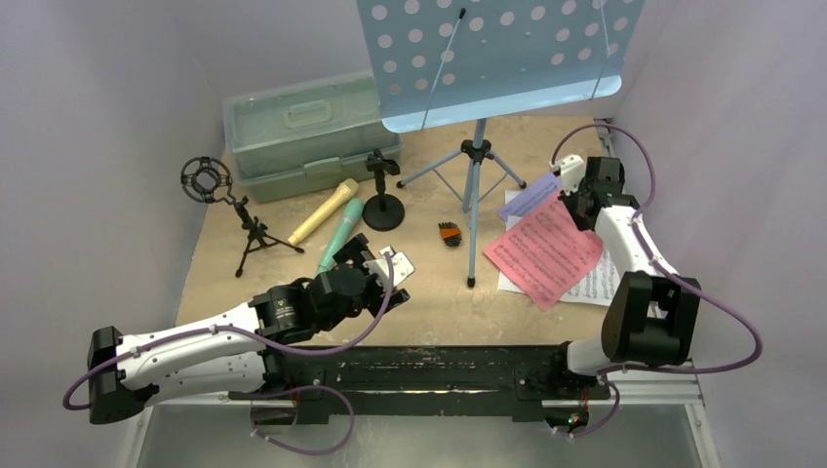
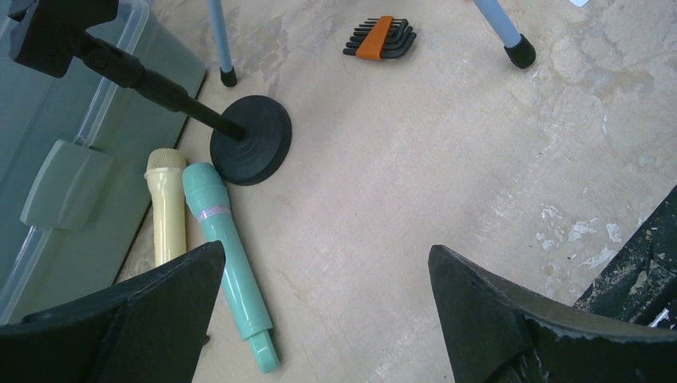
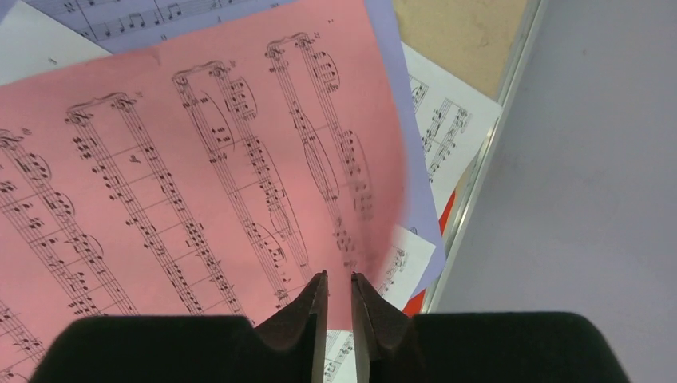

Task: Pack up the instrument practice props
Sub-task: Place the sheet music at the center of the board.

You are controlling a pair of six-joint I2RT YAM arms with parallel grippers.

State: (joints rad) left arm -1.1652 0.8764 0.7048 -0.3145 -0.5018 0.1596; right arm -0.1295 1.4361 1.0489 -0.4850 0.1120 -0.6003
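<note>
A teal microphone [image 1: 339,234] [image 2: 223,255] and a tan one [image 1: 322,212] [image 2: 166,203] lie side by side near the round-base mic holder [image 1: 382,195] [image 2: 251,150]. My left gripper [image 1: 382,269] [image 2: 326,255] hovers open just right of the teal handle, holding nothing. The ring-top tripod holder [image 1: 207,179] stands at the left. The light-blue music rack [image 1: 488,58] stands at the back. Red [image 1: 543,252] [image 3: 160,183], purple [image 1: 530,195] [image 3: 403,120] and white [image 1: 595,283] [image 3: 447,128] sheets lie at the right. My right gripper [image 1: 573,205] [image 3: 339,278] has its jaws slightly apart, the red sheet's blurred corner in the gap.
A pale green plastic case [image 1: 293,136] [image 2: 64,159] sits closed at the back left. A set of hex keys with an orange holder [image 1: 449,234] [image 2: 382,38] lies between the rack's legs. The metal table edge [image 3: 479,183] and a grey wall run right beside the sheets.
</note>
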